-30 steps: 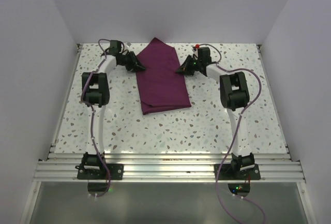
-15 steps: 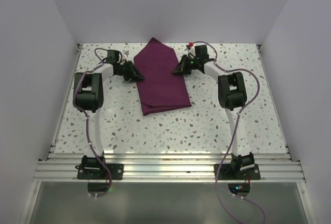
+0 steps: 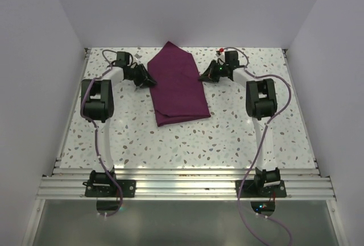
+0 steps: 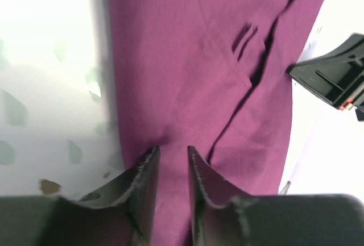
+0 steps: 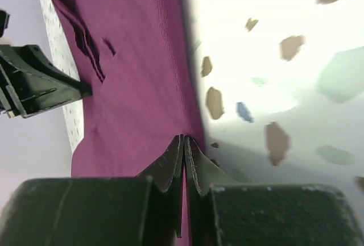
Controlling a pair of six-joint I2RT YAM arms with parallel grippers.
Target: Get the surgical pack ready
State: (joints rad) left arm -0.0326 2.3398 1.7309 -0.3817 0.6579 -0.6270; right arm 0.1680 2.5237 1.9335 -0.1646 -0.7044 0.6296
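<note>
The left arm (image 3: 96,98) goes up from the near edge of the speckled worktop (image 3: 239,138). It bends at its dark elbow and turns in toward the middle. The right arm (image 3: 259,101) does the same from the other side, so the two face each other. Between them lies the purple cloth (image 3: 176,87), folded into a long bundle on the far middle of the worktop, with one corner pointing at the back wall. The left end effector (image 3: 149,81) is low at the cloth's left edge, and its two fingers are a little apart with purple showing in the gap. I cannot tell if they touch the cloth. The right end effector (image 3: 202,78) is at the cloth's right edge with its fingers pressed tight together. It may be pinching the edge, but the view is too blurry to say. A thin purple cable (image 3: 102,144) runs along each arm.
</note>
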